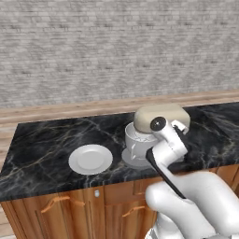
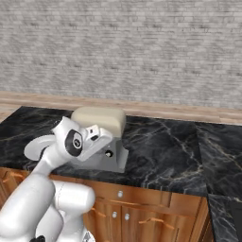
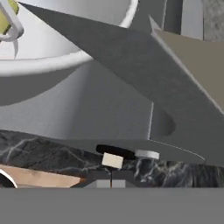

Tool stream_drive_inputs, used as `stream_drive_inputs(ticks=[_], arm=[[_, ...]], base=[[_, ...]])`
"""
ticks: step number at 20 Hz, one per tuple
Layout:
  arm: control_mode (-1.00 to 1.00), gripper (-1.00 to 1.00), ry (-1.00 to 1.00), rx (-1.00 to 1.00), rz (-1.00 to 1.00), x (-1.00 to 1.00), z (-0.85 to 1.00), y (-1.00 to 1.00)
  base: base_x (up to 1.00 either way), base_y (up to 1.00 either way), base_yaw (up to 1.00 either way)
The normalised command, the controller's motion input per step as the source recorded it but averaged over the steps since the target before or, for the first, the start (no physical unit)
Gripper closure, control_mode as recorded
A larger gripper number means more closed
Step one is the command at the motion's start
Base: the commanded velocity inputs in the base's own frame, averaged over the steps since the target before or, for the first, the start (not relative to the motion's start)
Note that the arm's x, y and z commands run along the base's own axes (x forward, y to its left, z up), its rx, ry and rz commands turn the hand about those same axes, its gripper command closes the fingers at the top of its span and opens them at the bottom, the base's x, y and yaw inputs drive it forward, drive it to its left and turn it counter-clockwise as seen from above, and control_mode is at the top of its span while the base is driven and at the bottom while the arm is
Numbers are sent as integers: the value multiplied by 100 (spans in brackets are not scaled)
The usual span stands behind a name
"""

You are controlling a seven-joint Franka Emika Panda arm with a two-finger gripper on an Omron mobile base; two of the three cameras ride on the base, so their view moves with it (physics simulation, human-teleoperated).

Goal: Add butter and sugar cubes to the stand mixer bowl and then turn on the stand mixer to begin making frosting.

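Observation:
The stand mixer (image 1: 161, 116) stands on the black marble counter, its beige head (image 2: 100, 120) lowered over the stand mixer bowl (image 1: 136, 140). Up close the bowl (image 3: 65, 92) has a yellow piece of butter (image 3: 6, 18) inside its rim beside a whisk wire. My gripper (image 3: 111, 178) is shut and empty, low beside the mixer's grey base (image 3: 183, 151). Its tips sit just short of a small cream tab (image 3: 113, 160) at a dark slot. The sugar cubes are hidden.
A flat white plate (image 1: 91, 159) lies left of the mixer on the counter (image 1: 42, 140). A wooden floor and a brick wall run behind. Wooden cabinet fronts (image 2: 142, 208) sit below the counter's edge. My arm (image 1: 163, 140) crosses in front of the mixer.

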Motion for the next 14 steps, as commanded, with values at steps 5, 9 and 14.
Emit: stream_drive_inputs(ticks=[5, 9, 14], arm=[[-100, 100, -10, 12, 0, 1, -82, -53], [-100, 100, -4, 17, 0, 0, -99, -47], [-100, 100, -1, 17, 0, 0, -100, -29]], base=[[0, 0, 0], [0, 0, 0], [0, 0, 0]])
